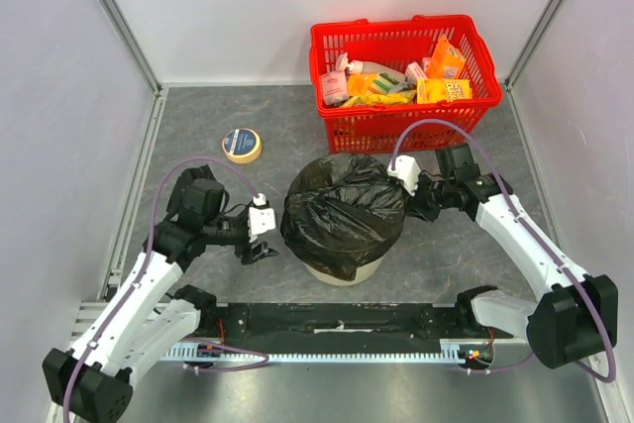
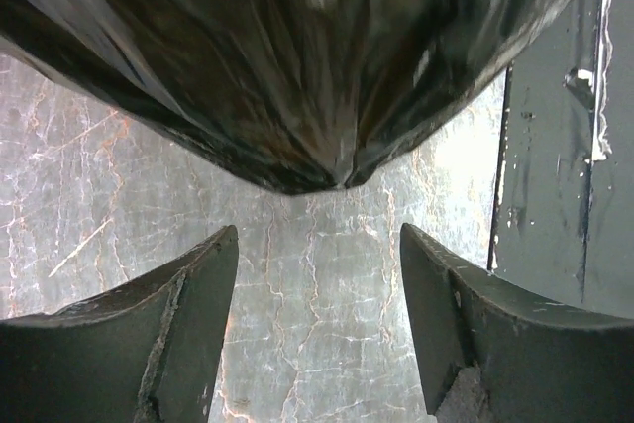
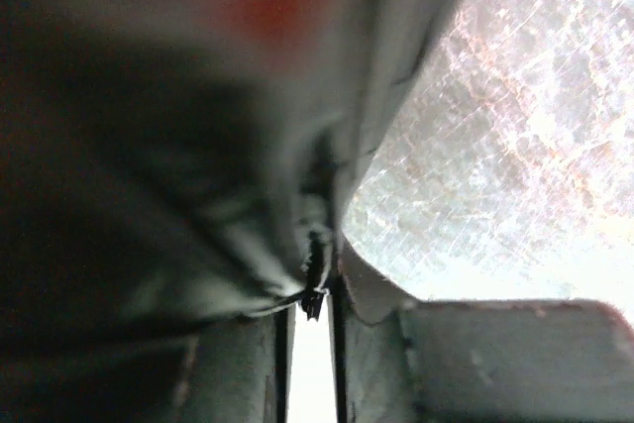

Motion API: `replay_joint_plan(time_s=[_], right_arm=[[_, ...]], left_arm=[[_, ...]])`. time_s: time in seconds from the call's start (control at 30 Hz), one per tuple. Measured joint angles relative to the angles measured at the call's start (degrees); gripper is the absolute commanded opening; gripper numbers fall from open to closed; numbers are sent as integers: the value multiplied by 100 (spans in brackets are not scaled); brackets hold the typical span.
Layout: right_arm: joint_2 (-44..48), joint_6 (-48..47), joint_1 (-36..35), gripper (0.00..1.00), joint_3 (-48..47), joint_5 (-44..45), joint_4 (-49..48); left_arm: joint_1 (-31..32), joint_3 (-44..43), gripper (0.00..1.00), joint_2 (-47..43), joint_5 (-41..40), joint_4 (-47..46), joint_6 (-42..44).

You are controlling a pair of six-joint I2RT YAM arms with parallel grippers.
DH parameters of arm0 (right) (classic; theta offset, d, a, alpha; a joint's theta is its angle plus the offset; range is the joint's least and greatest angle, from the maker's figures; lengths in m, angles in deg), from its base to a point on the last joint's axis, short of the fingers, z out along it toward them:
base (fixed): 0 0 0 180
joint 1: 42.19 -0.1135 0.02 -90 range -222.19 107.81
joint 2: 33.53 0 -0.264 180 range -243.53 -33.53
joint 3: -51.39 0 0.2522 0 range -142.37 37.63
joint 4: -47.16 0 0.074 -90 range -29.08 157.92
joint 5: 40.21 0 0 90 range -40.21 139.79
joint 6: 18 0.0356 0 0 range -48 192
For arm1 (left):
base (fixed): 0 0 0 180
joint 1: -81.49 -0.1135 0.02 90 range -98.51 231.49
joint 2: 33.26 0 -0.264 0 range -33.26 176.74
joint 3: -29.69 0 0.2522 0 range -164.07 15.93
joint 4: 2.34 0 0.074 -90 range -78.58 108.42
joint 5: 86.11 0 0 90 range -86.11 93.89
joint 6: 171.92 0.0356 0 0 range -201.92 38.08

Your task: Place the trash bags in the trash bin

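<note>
Two grippers flanked the trash bag [image 1: 342,215], bunched over the trash bin [image 1: 342,274]. Left gripper [image 2: 319,245] stood wide open and empty, bag just ahead of its fingertips. Right gripper [image 3: 315,299] pinched a film fold, jaws barely parted; withdrawal before full release risked dragging the bag off.

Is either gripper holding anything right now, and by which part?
The left gripper is open and empty. The right gripper appears to pinch a thin fold at the edge of the black trash bag.

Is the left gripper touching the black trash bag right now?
Apart. The left wrist view shows the left gripper open, with bare table visible between its fingertips and the trash bag.
</note>
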Motion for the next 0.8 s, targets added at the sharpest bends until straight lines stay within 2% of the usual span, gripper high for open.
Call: replay_joint_plan(time_s=[0.03,0.17,0.37,0.47,0.63,0.8], right_arm=[[31,7,-2,37,-9,-13,59],[203,-9,-2,46,-120,-24,527],[579,-24,-2,70,-479,-24,1054],[719,-120,0,79,-643,-26,1290],[796,-345,-2,83,-824,-107,1744],[791,-420,-15,83,-911,-461,2006]], left_arm=[[0,-37,73,-20,4,-2,-70],[0,-177,76,-46,15,-2,-332],[0,-404,93,-52,352,146,-479],[7,-472,94,-66,520,435,-457],[42,-472,95,-107,625,531,-483],[107,-470,96,52,608,-11,-785]])
